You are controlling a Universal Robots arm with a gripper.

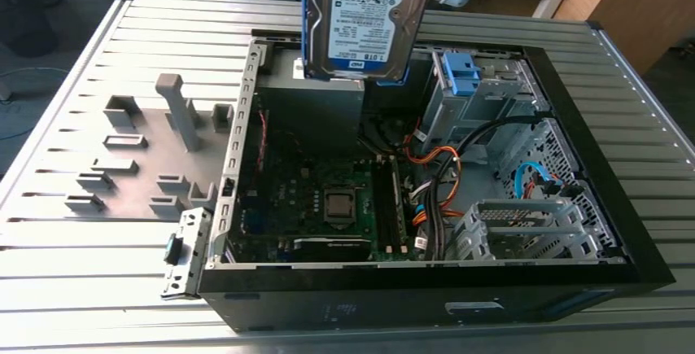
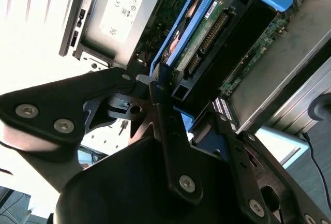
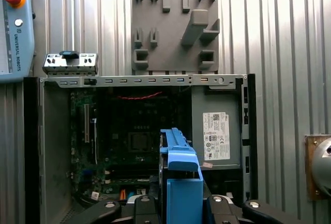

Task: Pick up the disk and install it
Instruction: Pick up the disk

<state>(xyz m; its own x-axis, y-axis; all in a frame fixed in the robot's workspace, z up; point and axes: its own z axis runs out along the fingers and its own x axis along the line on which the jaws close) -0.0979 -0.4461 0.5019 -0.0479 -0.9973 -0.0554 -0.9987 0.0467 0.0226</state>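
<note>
Pinched between the jaws, the disk (image 1: 359, 20) is being held above the open case (image 1: 434, 309), installation likely requiring bay alignment.

The disk (image 1: 364, 20) hangs upright over the far edge of the open computer case (image 1: 640, 240), label facing the camera and blue rails along both sides. Below it lie the motherboard (image 1: 325, 199) and orange and black cables (image 1: 434, 167). A blue bracket (image 1: 458, 73) sits in the far bay towards the exterior view's right. A grey fixture plate (image 1: 142, 159) lies on the ribbed metal table (image 1: 109, 248) at the exterior view's left.
</note>
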